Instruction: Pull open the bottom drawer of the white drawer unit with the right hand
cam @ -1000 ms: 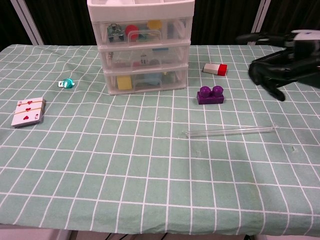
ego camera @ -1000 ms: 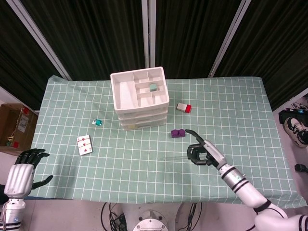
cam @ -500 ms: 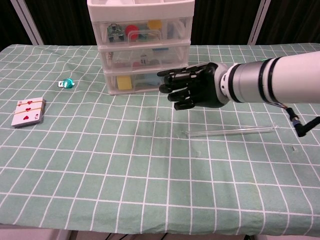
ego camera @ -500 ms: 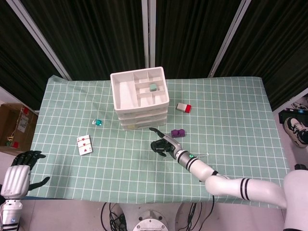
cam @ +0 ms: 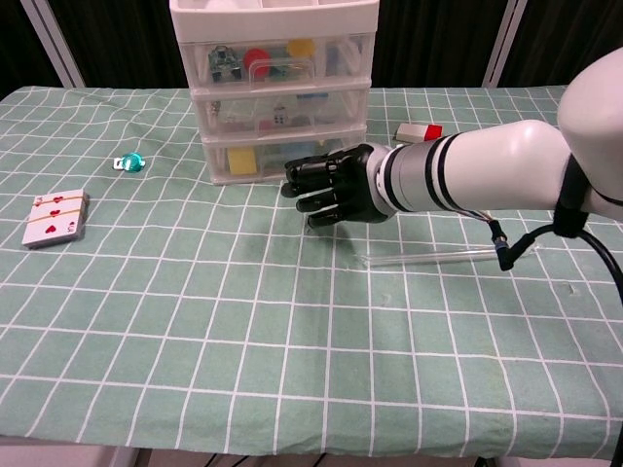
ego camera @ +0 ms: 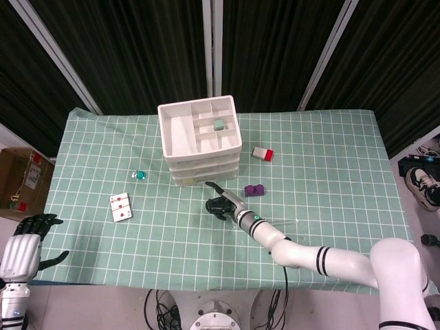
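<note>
The white drawer unit stands at the table's middle back, three clear drawers stacked, all pushed in. Its bottom drawer holds a yellow block and small pieces. My right hand hovers just in front of that drawer's right half, fingers bent and apart, holding nothing; whether the fingertips touch the drawer front I cannot tell. From above, the right hand sits just below the unit. My left hand hangs off the table's near left corner, fingers spread and empty.
A glass rod lies under my right forearm. A purple brick and a red-and-white eraser lie right of the unit. A card deck and a teal bead lie to the left.
My right hand has swept from the right side of the table leftward to the front of the bottom drawer. The drawers stay shut. The left hand has barely moved.
</note>
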`<action>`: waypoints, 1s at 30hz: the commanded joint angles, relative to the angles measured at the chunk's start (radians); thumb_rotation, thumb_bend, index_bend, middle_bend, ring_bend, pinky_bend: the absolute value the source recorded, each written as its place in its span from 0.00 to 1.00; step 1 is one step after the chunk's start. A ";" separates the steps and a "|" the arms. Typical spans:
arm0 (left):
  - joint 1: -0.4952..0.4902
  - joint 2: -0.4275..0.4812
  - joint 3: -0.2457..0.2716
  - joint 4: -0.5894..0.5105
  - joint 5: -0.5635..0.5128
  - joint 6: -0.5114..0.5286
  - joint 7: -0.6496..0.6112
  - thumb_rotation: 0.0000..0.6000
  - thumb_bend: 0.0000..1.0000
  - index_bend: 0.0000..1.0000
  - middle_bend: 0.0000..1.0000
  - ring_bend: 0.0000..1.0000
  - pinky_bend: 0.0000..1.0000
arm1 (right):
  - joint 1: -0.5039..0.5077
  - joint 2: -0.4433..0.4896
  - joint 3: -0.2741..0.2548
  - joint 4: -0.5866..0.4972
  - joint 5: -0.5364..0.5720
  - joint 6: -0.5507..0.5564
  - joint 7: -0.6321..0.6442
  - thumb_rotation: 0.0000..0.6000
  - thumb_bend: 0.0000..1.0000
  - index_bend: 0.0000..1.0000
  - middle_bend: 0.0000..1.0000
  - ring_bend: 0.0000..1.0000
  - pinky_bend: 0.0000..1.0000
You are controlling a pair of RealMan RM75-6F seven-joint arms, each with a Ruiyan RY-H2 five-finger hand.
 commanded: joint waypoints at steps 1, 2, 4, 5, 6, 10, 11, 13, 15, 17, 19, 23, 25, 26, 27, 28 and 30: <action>0.001 0.002 0.000 -0.001 -0.001 0.000 0.001 1.00 0.00 0.32 0.23 0.18 0.19 | 0.016 -0.019 0.007 0.031 0.027 -0.009 -0.022 1.00 0.67 0.00 0.74 0.84 0.93; 0.001 0.002 0.001 -0.001 -0.002 0.000 0.002 1.00 0.00 0.32 0.23 0.18 0.19 | 0.019 -0.022 0.009 0.039 0.033 -0.010 -0.027 1.00 0.67 0.00 0.74 0.84 0.93; 0.003 0.004 0.001 -0.002 -0.004 0.001 0.001 1.00 0.00 0.32 0.23 0.18 0.19 | 0.026 -0.030 0.015 0.056 0.047 -0.015 -0.037 1.00 0.67 0.00 0.74 0.84 0.93; 0.004 0.004 0.001 -0.002 -0.006 0.000 0.000 1.00 0.00 0.32 0.23 0.18 0.19 | 0.031 -0.035 0.016 0.068 0.053 -0.018 -0.046 1.00 0.67 0.00 0.74 0.84 0.93; 0.004 0.004 0.001 -0.002 -0.007 -0.001 0.000 1.00 0.00 0.32 0.23 0.18 0.19 | 0.035 -0.038 0.016 0.077 0.056 -0.021 -0.054 1.00 0.67 0.00 0.74 0.84 0.93; 0.007 0.006 0.002 -0.002 -0.011 -0.001 -0.001 1.00 0.00 0.32 0.23 0.18 0.19 | 0.054 -0.057 0.023 0.113 0.071 -0.041 -0.076 1.00 0.67 0.00 0.74 0.83 0.93; 0.007 0.007 0.002 -0.003 -0.012 -0.001 0.000 1.00 0.00 0.32 0.23 0.18 0.19 | 0.058 -0.061 0.026 0.122 0.075 -0.050 -0.081 1.00 0.67 0.00 0.74 0.83 0.93; 0.007 0.009 0.001 -0.004 -0.013 -0.001 0.001 1.00 0.00 0.32 0.23 0.18 0.19 | 0.065 -0.069 0.029 0.135 0.078 -0.060 -0.089 1.00 0.67 0.00 0.74 0.83 0.93; 0.007 0.010 0.000 -0.007 -0.014 0.000 0.003 1.00 0.00 0.32 0.23 0.18 0.19 | 0.073 -0.076 0.029 0.151 0.083 -0.070 -0.098 1.00 0.67 0.00 0.74 0.83 0.93; 0.007 0.011 -0.001 -0.009 -0.015 -0.001 0.004 1.00 0.00 0.32 0.23 0.18 0.19 | 0.080 -0.084 0.031 0.164 0.089 -0.075 -0.106 1.00 0.67 0.00 0.74 0.83 0.93; 0.006 0.012 -0.001 -0.010 -0.016 -0.003 0.005 1.00 0.00 0.32 0.23 0.18 0.19 | 0.084 -0.089 0.034 0.175 0.091 -0.081 -0.112 1.00 0.67 0.00 0.74 0.83 0.93; 0.006 0.012 -0.002 -0.012 -0.018 -0.005 0.006 1.00 0.00 0.32 0.23 0.18 0.19 | 0.095 -0.100 0.037 0.198 0.102 -0.092 -0.122 1.00 0.67 0.00 0.74 0.83 0.93; 0.007 0.012 -0.001 -0.013 -0.019 -0.004 0.007 1.00 0.00 0.32 0.23 0.18 0.19 | 0.102 -0.105 0.037 0.211 0.109 -0.097 -0.127 1.00 0.67 0.00 0.74 0.83 0.93; 0.008 0.013 -0.001 -0.014 -0.019 -0.004 0.007 1.00 0.00 0.32 0.23 0.18 0.19 | 0.104 -0.106 0.038 0.215 0.112 -0.100 -0.129 1.00 0.67 0.00 0.74 0.83 0.93; 0.008 0.014 -0.001 -0.014 -0.019 -0.004 0.007 1.00 0.00 0.32 0.23 0.18 0.19 | 0.107 -0.108 0.038 0.220 0.116 -0.103 -0.131 1.00 0.67 0.00 0.74 0.83 0.93; 0.009 0.014 -0.001 -0.015 -0.019 -0.003 0.008 1.00 0.00 0.32 0.23 0.18 0.19 | 0.109 -0.110 0.037 0.225 0.119 -0.105 -0.133 1.00 0.67 0.00 0.74 0.83 0.93; 0.009 0.015 0.000 -0.017 -0.019 -0.003 0.009 1.00 0.00 0.32 0.23 0.18 0.19 | 0.114 -0.115 0.035 0.237 0.127 -0.109 -0.136 1.00 0.67 0.01 0.74 0.83 0.93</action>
